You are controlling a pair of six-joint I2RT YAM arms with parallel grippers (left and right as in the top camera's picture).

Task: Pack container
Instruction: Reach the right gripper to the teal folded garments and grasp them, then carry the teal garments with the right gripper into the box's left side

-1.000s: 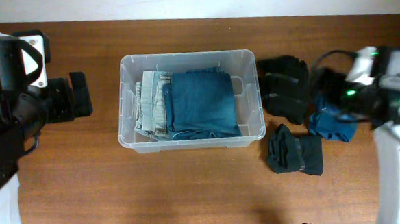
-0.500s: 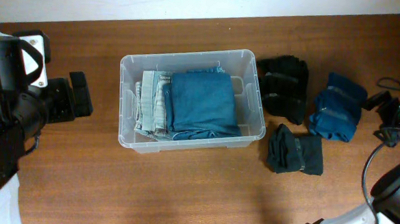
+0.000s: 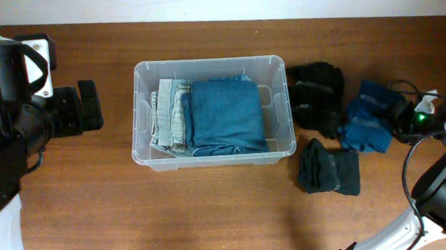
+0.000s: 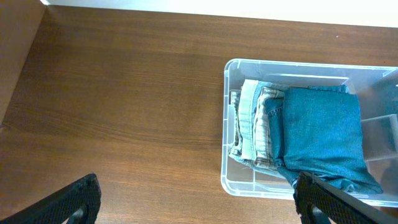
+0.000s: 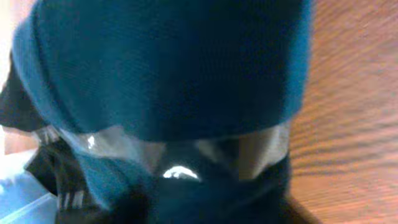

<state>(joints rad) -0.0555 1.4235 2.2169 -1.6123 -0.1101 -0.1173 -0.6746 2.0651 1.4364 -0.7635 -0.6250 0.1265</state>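
Observation:
The clear container [image 3: 211, 63] stands mid-table and holds a folded blue garment [image 3: 227, 114] beside folded light denim [image 3: 168, 114]. In the left wrist view the container [image 4: 225, 124] lies ahead on the right. My left gripper [image 3: 94, 107] hovers left of the container, open and holding nothing [image 4: 199, 208]. My right gripper [image 3: 398, 119] is at the right end of a blue clothing bundle [image 3: 365, 121] on the table. That bundle [image 5: 168, 68], bound with clear tape [image 5: 249, 146], fills the right wrist view and hides the fingers, which seem closed on it.
A black clothing bundle [image 3: 316, 95] lies just right of the container. A smaller dark bundle [image 3: 328, 170] lies nearer the front. A cable [image 3: 411, 181] loops off the right arm near the table's right edge.
The right arm swung away to the right edge, then came back onto the blue bundle's right end and closed its jaws. The left arm has not moved.

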